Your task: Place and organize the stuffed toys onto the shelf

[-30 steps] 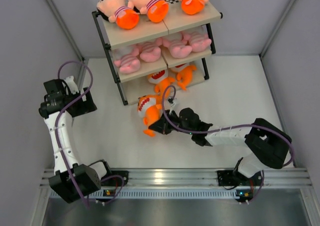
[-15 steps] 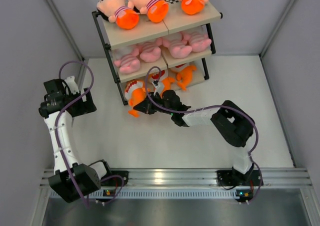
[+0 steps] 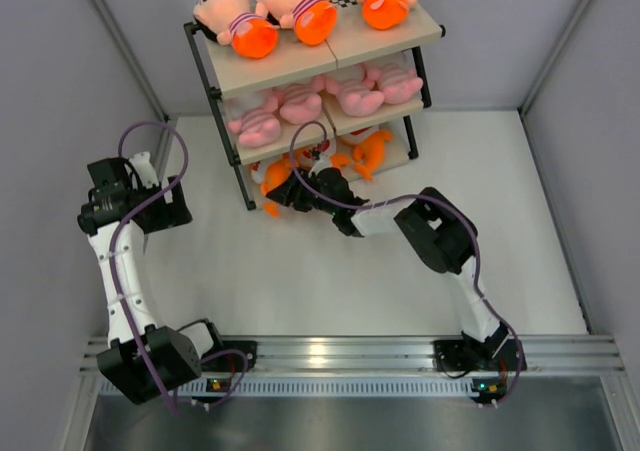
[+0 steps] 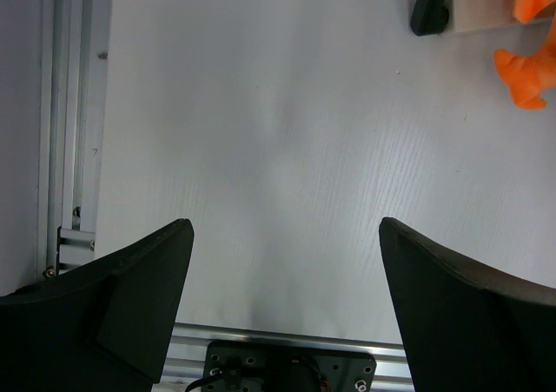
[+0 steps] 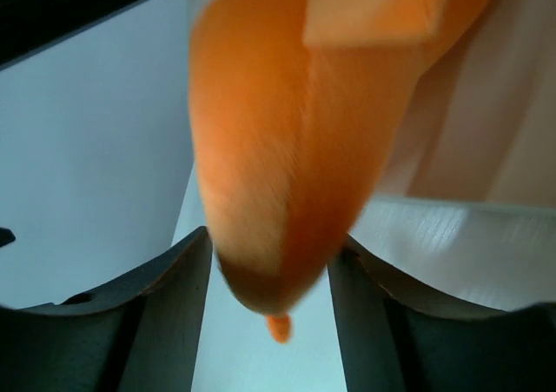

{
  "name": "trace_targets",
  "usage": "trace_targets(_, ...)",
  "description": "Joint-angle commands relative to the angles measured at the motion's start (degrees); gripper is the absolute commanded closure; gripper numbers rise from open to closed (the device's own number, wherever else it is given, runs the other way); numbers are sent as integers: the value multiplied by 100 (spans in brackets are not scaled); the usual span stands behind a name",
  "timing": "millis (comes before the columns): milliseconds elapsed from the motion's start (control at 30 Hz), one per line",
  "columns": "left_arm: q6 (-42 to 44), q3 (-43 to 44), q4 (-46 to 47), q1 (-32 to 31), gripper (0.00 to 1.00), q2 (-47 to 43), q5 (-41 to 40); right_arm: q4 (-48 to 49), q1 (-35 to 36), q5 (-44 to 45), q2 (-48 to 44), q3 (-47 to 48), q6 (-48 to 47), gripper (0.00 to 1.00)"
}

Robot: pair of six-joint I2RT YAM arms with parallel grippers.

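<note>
The shelf (image 3: 213, 91) stands at the back, its black foot (image 4: 430, 5) showing in the left wrist view. Peach-headed dolls (image 3: 245, 21) lie on its top board, pink striped animals (image 3: 300, 103) on the middle one, and two orange sharks (image 3: 365, 149) on the bottom one. Another orange shark (image 3: 272, 176) sits at the bottom tier's left front corner. My right gripper (image 3: 292, 193) is low beside it, open, with the shark's blurred orange body (image 5: 278, 149) between the parted fingers (image 5: 165, 279). My left gripper (image 3: 150, 183) hangs open and empty over bare table (image 4: 285, 235), far left of the shelf.
Grey walls close in the white table on three sides. An aluminium rail (image 3: 340, 351) with both arm bases runs along the near edge. The right arm stretches across the table's middle toward the shelf. An orange shark fin (image 4: 526, 79) shows beside the shelf foot.
My right arm carried the orange shark from the table's middle up to the bottom tier's left corner. Its jaws, shut on the shark before, have parted. The left arm has not moved.
</note>
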Motion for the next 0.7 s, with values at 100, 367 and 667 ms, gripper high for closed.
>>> trace_targets(100,112,62,192,21,6,66,61,92,-12,199,-287,-39,16,39)
trace_targets(367,156,45,192,21,6,66,105,-575,76,982,-1667,-1313,-353,30)
trace_targets(667,147,27,192,21,6,-4,166,-1447,15,1668,-2696,-2105,-566,28)
